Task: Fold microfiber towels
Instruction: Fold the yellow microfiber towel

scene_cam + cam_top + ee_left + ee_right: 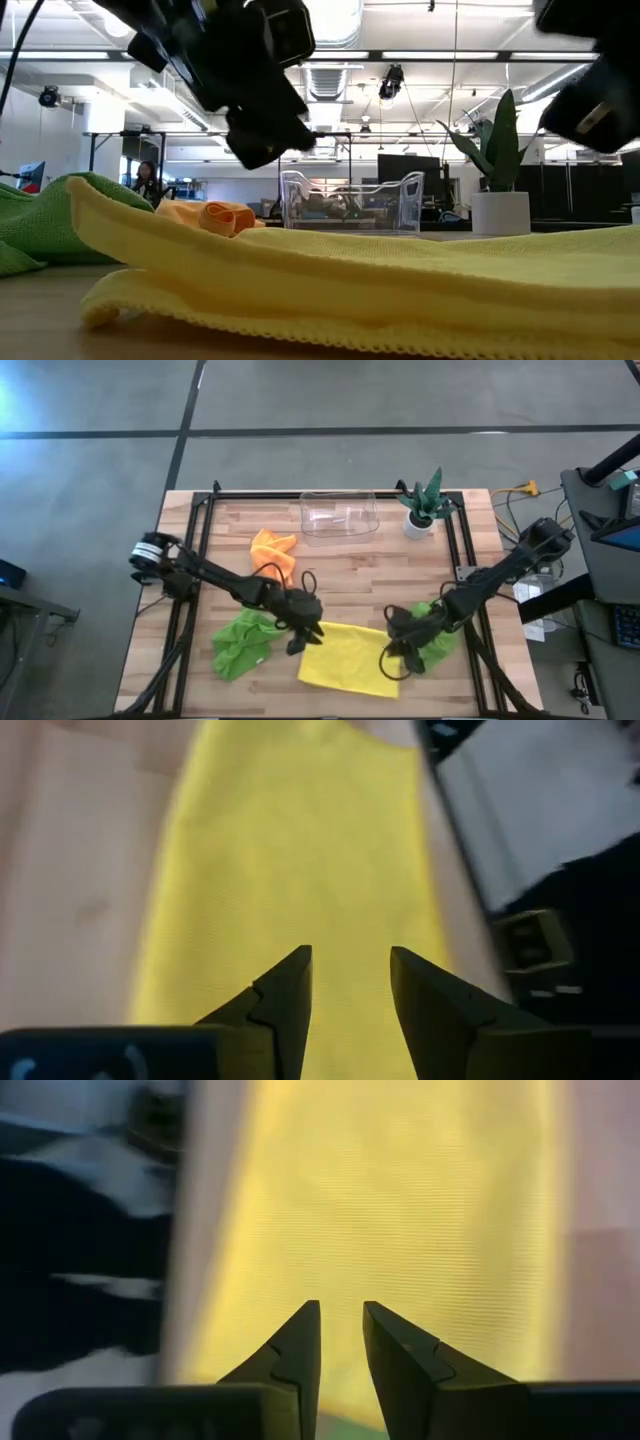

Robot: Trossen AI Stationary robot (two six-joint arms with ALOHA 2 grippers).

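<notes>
High view: I find the yellow towel point(345, 657) lying flat at lower centre of the desk point(340, 565). My left tool point(303, 639) hangs over its left edge, fingers parted with nothing between them. My right tool point(397, 656) is at its right edge, fingers slightly apart and empty. One green towel point(243, 642) sits crumpled at lower left; another point(435, 632), apparently bunched, lies under the right arm. The orange towel point(273, 552) lies above centre-left.

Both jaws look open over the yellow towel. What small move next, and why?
Probably lift both grippers clear: the left gripper and right gripper stand open with nothing between them, and the yellow towel lies on the table, apparently folded once along its front edge.
</notes>
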